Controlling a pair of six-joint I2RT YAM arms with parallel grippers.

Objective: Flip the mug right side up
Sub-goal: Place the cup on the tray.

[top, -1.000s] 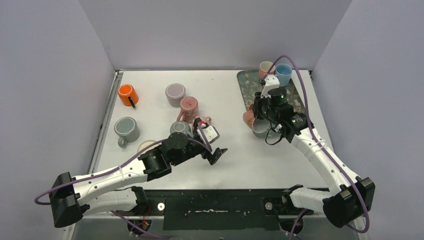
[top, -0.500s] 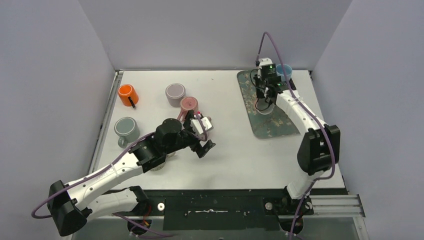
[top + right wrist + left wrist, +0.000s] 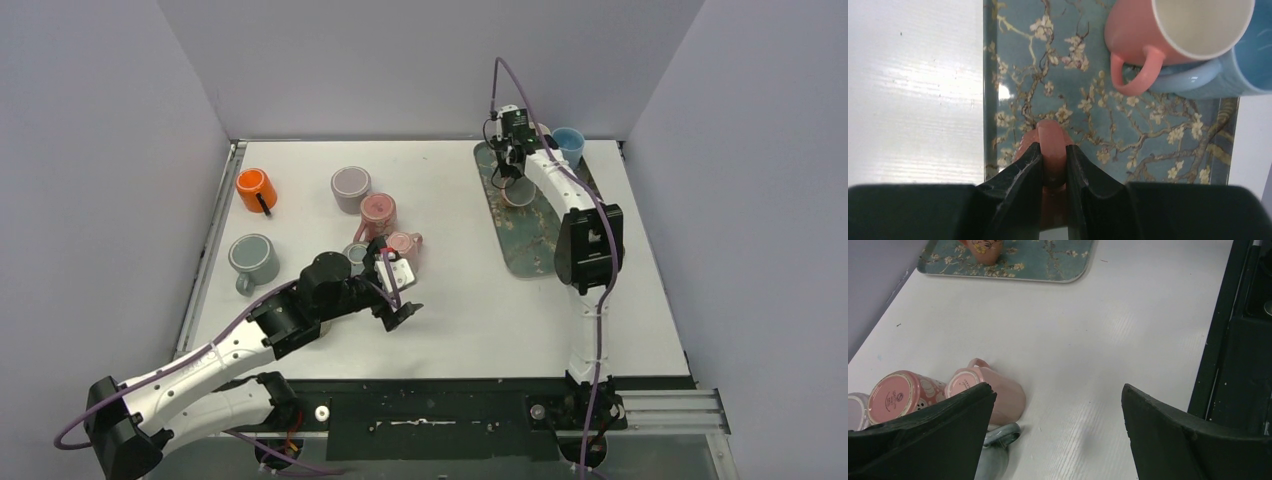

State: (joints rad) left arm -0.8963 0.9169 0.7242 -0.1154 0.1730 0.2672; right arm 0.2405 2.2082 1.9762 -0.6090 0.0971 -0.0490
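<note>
My right gripper (image 3: 1053, 148) is shut on the handle of a salmon-pink mug (image 3: 1050, 131), over the left part of the floral tray (image 3: 1158, 150). In the top view this gripper (image 3: 508, 172) is at the tray's far left and the mug (image 3: 517, 192) sits just below it. Which way up the mug stands is unclear. My left gripper (image 3: 1057, 389) is open and empty, low over the table. A pink mug (image 3: 993, 392) stands upside down to its left. In the top view the left gripper (image 3: 400, 302) is just in front of the mug cluster.
An upright pink mug (image 3: 1173, 30) and a blue mug (image 3: 1243, 65) stand at the tray's far end. On the table are an orange mug (image 3: 256, 190), a mauve mug (image 3: 351, 187), a dotted pink mug (image 3: 378, 212), a grey mug (image 3: 253, 259) and another grey mug (image 3: 357, 255).
My right arm has stretched out to the tray's far left with the mug in its gripper. My left gripper has drawn back leftward and nearer, staying open.
</note>
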